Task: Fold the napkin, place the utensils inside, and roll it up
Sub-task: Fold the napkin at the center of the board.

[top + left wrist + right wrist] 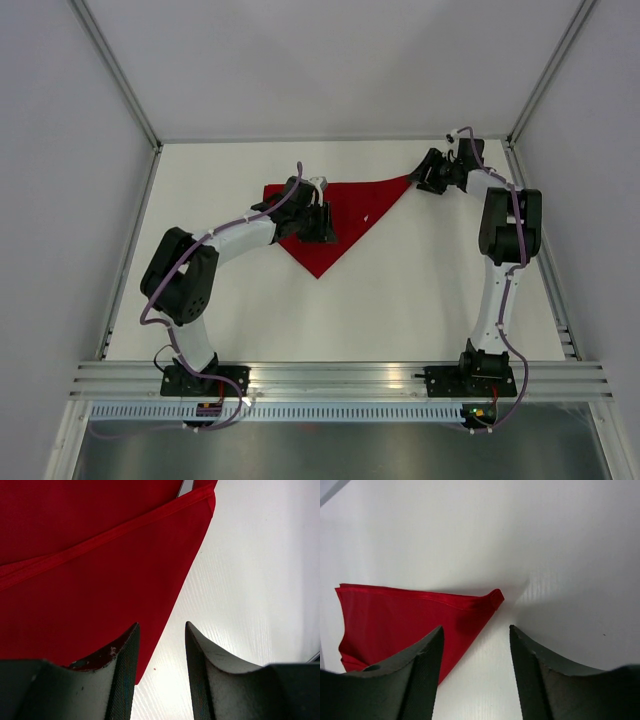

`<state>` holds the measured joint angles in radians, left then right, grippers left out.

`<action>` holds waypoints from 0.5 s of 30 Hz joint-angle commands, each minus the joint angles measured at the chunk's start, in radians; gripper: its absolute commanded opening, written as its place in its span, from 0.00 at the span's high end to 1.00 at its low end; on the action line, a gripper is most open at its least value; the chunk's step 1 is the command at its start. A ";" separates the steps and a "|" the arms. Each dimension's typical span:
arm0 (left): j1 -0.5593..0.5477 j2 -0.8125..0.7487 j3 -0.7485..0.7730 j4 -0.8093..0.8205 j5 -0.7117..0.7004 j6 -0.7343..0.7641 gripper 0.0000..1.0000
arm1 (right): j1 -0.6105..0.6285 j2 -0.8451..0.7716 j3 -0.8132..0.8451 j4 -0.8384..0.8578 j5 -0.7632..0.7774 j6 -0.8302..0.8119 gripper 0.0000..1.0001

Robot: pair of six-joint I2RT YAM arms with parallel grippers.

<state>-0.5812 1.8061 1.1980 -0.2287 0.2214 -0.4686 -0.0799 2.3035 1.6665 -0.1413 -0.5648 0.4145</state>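
Red and thin, the napkin (350, 222) lies flat on the white table (440, 300), folded to a triangle whose long edge faces away from the arm bases and whose point faces them. The left jaws stand open over its left part with nothing between them. In the left wrist view the napkin (90, 580) spreads ahead of and under the finger (117, 680) on the view's left, and its slanting edge runs down into the gap. Bare table (260, 580) lies ahead of the other finger. A hemmed layer crosses the cloth ahead of these jaws. At its far end a pale, shiny sliver (186, 487) peeks out, too little of it to say what it is. The right jaws are open too and hold nothing. The napkin (405, 620) has its right corner on the table (530, 540) just ahead of their gap, and the rest of the cloth stretches away to the view's left. The left arm (240, 235) covers part of the napkin's left side, and the right arm (495, 290) reaches in from the other side
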 commanded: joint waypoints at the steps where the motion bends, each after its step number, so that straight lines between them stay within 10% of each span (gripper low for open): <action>1: -0.003 -0.008 0.031 0.034 0.024 -0.038 0.54 | 0.005 0.042 0.029 0.051 -0.050 0.101 0.41; 15: 0.000 -0.067 0.061 -0.020 0.009 -0.024 0.53 | 0.003 0.004 -0.019 0.262 -0.095 0.190 0.89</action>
<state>-0.5812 1.8046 1.2072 -0.2401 0.2199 -0.4690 -0.0761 2.3611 1.6699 -0.0013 -0.6319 0.5755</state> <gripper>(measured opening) 0.466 0.122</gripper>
